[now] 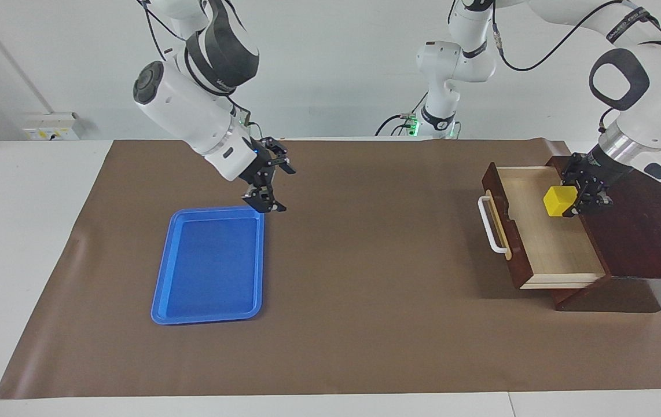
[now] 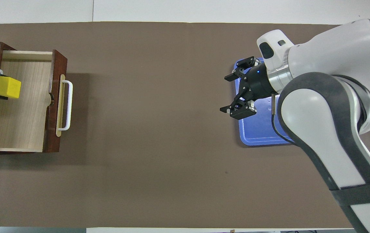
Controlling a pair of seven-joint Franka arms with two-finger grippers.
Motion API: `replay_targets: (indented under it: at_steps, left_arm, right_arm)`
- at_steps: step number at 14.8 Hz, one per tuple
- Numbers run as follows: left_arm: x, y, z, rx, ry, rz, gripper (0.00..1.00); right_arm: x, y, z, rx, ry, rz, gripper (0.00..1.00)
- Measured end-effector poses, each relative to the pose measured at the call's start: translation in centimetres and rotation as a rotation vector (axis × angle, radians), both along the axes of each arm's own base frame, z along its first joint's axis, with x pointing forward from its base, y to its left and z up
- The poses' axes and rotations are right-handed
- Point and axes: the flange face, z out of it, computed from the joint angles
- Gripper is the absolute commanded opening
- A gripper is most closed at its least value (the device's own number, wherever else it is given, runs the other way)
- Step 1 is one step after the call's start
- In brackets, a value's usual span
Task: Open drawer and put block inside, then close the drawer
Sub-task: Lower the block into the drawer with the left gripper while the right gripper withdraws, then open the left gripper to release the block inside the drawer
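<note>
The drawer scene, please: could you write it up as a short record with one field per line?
drawer: pulled out of its dark wooden box, pale interior exposed, at the left arm's end of the table
handle: white bar on the drawer front
block: yellow cube, held over the drawer's inner end
left gripper: shut on the block
right gripper: open, empty, by the edge of the blue tray nearest the drawer
task stage: drawer open, block not yet released, closing not yet done
</note>
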Motion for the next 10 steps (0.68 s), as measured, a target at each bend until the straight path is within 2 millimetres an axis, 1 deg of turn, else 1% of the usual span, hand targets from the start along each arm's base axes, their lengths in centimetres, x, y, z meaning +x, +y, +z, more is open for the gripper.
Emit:
replay_targets:
  at_steps: [1, 3, 5, 6, 7, 10]
  left_arm:
    - [-0.1, 0.1, -1.5, 0.000, 0.006, 0.005, 0.00]
    - [-0.5, 0.2, -4.2, 0.001, 0.012, 0.012, 0.00]
    - [-0.8, 0.4, -5.8, 0.003, 0.011, 0.017, 0.00]
    - [-0.9, 0.5, -6.2, 0.002, 0.016, 0.011, 0.62]
    - [-1.1, 0.5, -6.4, 0.000, 0.017, 0.003, 1.00]
    - [-1.1, 0.4, -5.9, 0.000, 0.007, -0.014, 1.00]
  right_arm:
    - [0.1, -1.4, 0.5, -0.035, 0.006, -0.051, 1.00]
    - [-0.1, -3.2, 1.9, -0.112, 0.012, -0.152, 1.00]
    - [-0.7, -4.4, 3.3, -0.185, 0.033, -0.265, 1.00]
    - [-1.1, -5.1, 3.7, -0.210, 0.066, -0.325, 1.00]
    - [-1.5, -5.9, 3.9, -0.228, 0.112, -0.388, 1.00]
    - [-2.2, -8.9, 4.0, -0.292, 0.204, -0.520, 1.00]
